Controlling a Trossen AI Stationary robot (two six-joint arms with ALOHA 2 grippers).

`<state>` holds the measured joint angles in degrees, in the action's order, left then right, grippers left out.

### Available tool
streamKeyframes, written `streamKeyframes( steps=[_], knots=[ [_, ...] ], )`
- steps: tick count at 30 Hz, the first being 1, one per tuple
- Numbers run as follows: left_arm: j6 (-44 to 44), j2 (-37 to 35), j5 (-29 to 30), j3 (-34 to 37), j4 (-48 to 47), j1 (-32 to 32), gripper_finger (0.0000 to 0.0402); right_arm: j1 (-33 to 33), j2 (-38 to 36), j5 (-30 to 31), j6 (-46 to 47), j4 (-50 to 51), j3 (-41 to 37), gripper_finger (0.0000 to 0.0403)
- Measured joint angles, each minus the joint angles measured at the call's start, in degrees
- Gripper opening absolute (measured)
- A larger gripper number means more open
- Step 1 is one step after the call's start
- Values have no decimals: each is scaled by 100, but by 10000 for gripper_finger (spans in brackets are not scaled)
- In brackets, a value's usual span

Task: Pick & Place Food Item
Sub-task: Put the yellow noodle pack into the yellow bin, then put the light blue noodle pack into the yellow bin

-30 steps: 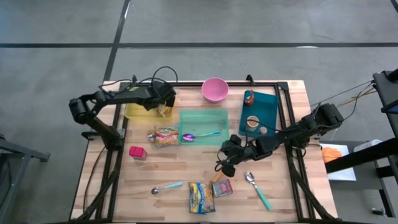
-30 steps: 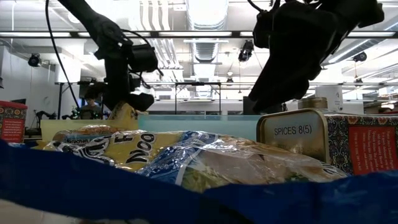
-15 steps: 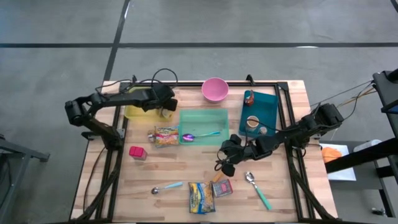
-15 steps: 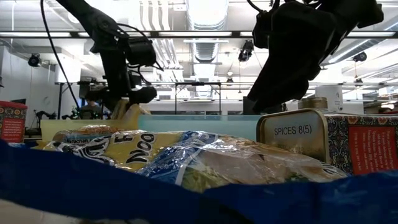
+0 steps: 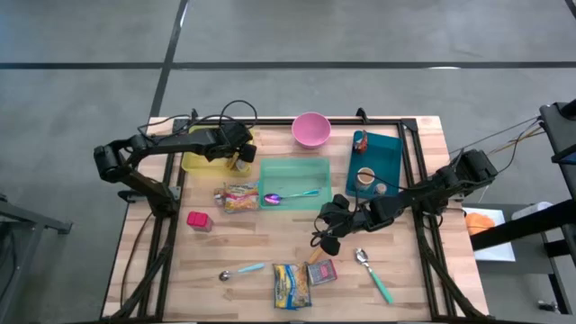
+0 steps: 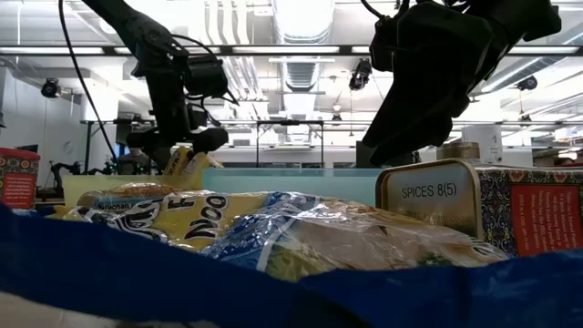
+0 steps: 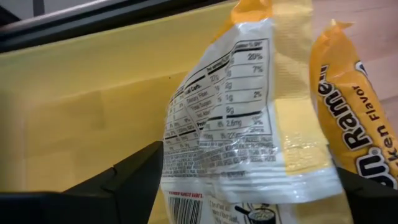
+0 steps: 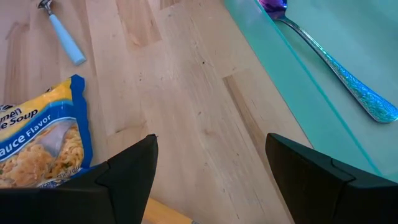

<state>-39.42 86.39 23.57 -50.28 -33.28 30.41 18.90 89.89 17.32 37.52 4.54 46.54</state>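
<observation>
Yellow ramen packet point(image 5: 239, 160) stands at the right end of the yellow tray point(image 5: 193, 162), near the desk's point(image 5: 270, 243) far left corner. The left tool point(image 5: 236, 153) is at the packet, its dark fingers point(image 7: 134, 177) spread either side of the wrapper, released rather than clamped. The right tool point(image 5: 326, 236) waits with fingers apart over the desk's middle, beside the green tray point(image 5: 293, 169).

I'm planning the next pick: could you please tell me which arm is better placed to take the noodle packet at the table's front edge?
The right. Its open hand hovers near that noodle packet; the left hand is far off over the yellow tray.
</observation>
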Motion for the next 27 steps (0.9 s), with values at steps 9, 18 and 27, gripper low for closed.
streamKeyframes(
  steps=[9, 18, 27],
  knots=[
    [523, -160, -14, -463, -515, 0, 308, 0, 0, 0, -17, 0, -9, 295],
    [1036, -903, -498, -645, -1208, -10, 308, 0, 0, 0, -20, -2, -28, 295],
    [1831, -1388, -1854, -645, -1800, -823, 308, 0, 0, 2, -11, -10, -33, 295]
  ],
)
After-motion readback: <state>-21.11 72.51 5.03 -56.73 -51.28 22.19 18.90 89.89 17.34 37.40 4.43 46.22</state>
